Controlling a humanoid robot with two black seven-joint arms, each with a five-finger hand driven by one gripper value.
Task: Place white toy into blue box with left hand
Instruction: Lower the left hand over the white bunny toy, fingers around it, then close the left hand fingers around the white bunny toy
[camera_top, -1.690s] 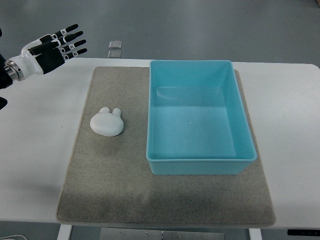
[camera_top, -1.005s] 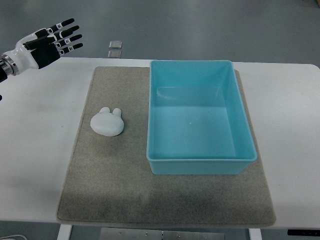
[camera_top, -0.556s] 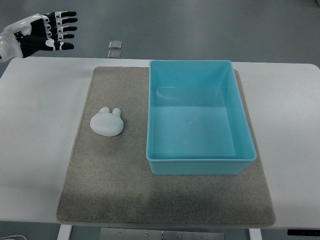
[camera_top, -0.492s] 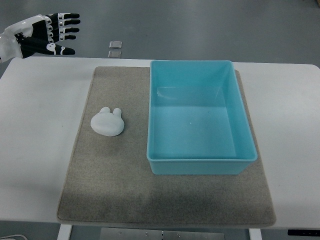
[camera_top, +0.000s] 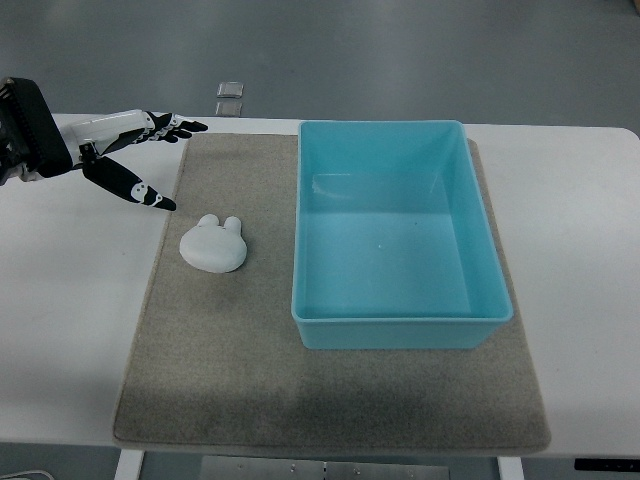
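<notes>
A white bunny-shaped toy (camera_top: 214, 245) lies on the grey mat (camera_top: 240, 370), left of the blue box (camera_top: 397, 232). The box is empty and stands on the mat's right half. My left hand (camera_top: 150, 155) comes in from the left edge, turned on its side, fingers spread and thumb (camera_top: 130, 186) apart below them. It is open, holds nothing, and hovers up and to the left of the toy, not touching it. The right hand is out of view.
The mat lies on a white table (camera_top: 70, 300). Two small grey squares (camera_top: 231, 97) lie on the floor beyond the table's far edge.
My left hand has come down and to the right from the far left corner toward the toy, and has rotated onto its side with the thumb opened. Toy and box have not moved.
</notes>
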